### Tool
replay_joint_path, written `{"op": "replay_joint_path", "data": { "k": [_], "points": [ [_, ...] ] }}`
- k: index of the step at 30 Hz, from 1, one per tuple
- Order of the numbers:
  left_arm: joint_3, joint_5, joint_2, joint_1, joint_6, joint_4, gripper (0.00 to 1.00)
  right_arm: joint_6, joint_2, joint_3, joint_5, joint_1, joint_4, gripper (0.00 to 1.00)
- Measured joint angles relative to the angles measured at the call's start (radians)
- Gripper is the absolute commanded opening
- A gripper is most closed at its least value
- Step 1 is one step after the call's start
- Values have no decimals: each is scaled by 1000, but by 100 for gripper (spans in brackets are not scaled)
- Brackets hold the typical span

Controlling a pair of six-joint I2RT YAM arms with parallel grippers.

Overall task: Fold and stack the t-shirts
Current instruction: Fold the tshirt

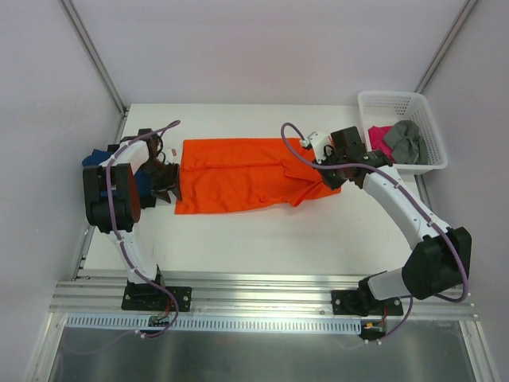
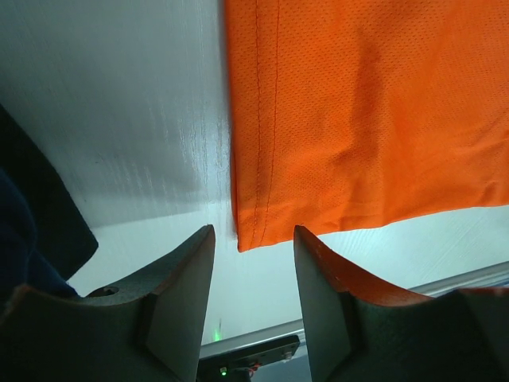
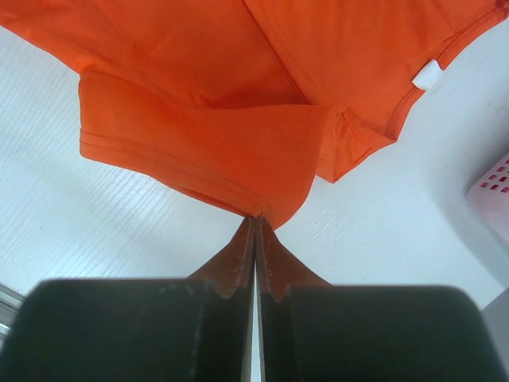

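The left end effector is hovering low over the table with its jaws standing apart and nothing between them. The left wrist view is showing what the overhead view hides: the hemmed corner of the orange t-shirt is lying just ahead of the fingertips, flat on the table and not touched by them. Behind and to the left of this end effector, a dark blue t-shirt is lying bunched; the wrist camera is catching only its dark edge.

The overhead view is showing the orange t-shirt spread between the two end effectors. The right end effector is pinching it: in the right wrist view the jaws are closed tight on a fold of orange cloth at the tips, with a white label further ahead. To the right of this end effector, a white basket is holding a pink t-shirt and a grey t-shirt; the wrist view is catching only the basket's corner.
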State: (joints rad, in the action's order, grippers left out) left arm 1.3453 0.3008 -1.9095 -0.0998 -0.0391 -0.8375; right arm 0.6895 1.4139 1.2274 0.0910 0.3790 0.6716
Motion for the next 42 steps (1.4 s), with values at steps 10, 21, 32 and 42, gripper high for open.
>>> {"op": "replay_joint_path", "data": {
  "k": [10, 21, 32, 42],
  "points": [
    [-92, 5, 2, 0, 0, -3, 43, -17, 7, 0, 11, -5, -1, 1],
    [-97, 32, 2, 0, 6, -6, 9, -24, 13, 0, 14, -6, -2, 1],
    [-82, 59, 6, 0, 9, -10, 0, -24, 13, -1, 14, -17, -2, 1],
    [-44, 97, 61, 0, 5, -36, 0, -24, 13, -1, 10, -29, -10, 1]
  ]
}}
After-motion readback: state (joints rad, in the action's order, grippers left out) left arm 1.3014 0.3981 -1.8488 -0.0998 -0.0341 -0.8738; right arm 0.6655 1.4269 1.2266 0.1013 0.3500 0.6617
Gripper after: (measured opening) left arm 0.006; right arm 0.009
